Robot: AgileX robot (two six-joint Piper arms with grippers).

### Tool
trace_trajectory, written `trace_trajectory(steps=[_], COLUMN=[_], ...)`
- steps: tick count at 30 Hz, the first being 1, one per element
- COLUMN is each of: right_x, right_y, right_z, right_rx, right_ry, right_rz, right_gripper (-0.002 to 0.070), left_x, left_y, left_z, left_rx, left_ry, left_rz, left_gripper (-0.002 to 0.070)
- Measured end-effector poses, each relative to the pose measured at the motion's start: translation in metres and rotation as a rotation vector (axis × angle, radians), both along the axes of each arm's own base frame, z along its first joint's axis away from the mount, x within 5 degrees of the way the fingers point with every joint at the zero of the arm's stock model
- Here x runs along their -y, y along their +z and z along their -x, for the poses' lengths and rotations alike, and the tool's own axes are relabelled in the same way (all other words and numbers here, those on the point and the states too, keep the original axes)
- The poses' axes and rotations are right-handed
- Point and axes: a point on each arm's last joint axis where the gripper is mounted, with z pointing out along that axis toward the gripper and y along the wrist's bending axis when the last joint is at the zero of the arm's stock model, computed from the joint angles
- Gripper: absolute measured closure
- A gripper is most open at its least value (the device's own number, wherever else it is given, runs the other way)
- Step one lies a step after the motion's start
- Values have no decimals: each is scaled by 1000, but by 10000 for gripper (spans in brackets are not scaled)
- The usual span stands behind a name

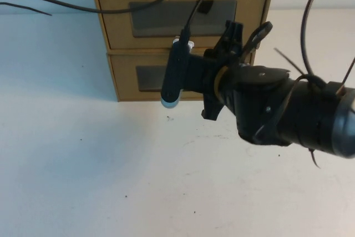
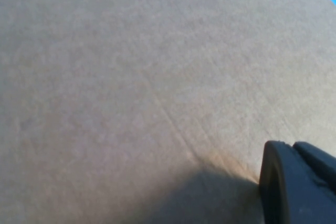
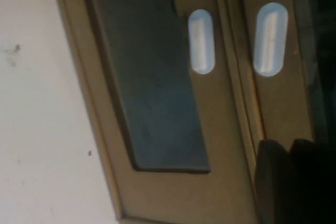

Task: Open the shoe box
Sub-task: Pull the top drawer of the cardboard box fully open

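1. Two cardboard shoe boxes stand stacked toward the far edge of the white worktop (image 1: 83, 181), about midway along it. The lower shoe box (image 1: 123, 81) sits on the worktop and the upper shoe box (image 1: 113, 20) sits squarely on top. Both fronts face the robot and look shut.
2. Each front has a dark window (image 3: 152, 77) and one of two pale oval pulls (image 3: 201, 40), which lie close on either side of the seam between the boxes.
3. The right arm (image 1: 266, 104) extends from the worktop's right side. The right hand (image 3: 286, 182) hangs just in front of the stack, near that seam. I cannot tell whether it is open or closed, or whether it touches the cardboard.
4. The left hand (image 2: 286, 182) does not show from above. Its wrist camera finds it close to a plain cardboard surface (image 2: 131, 77), and I cannot tell whether it is open or closed.
5. Black cables (image 1: 83, 6) trail across the upper shoe box.
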Motion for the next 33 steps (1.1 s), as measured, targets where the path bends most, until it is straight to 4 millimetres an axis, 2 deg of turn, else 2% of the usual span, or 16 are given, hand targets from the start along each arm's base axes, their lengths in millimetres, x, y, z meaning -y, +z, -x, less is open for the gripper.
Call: trace_trajectory(steps=[5, 11, 14, 18, 21, 26, 33], right_x=[-13, -21, -23, -25, -27, -35, -41], right_y=[-10, -21, -28, -34, -38, -28, -14], right_z=[-4, -6, -7, -8, -11, -20, -25], right_rx=[89, 94, 82, 73, 75, 112, 144], right_ry=[-17, 0, 6, 11, 1, -18, -19], right_rz=[-18, -29, -22, -12, -2, -32, -70], right_gripper=[643, 615, 550, 404, 356, 339, 351], left_x=[0, 0, 0, 0, 0, 0, 1], left_y=[0, 0, 0, 0, 0, 0, -1], left_z=[0, 0, 0, 0, 0, 0, 2], left_rx=[-1, -1, -2, -2, -5, -11, -66], left_ry=[-1, -1, 0, 0, 2, 1, 11], left_rz=[-1, -1, 0, 0, 3, 3, 30], left_gripper=[679, 679, 679, 679, 679, 679, 679])
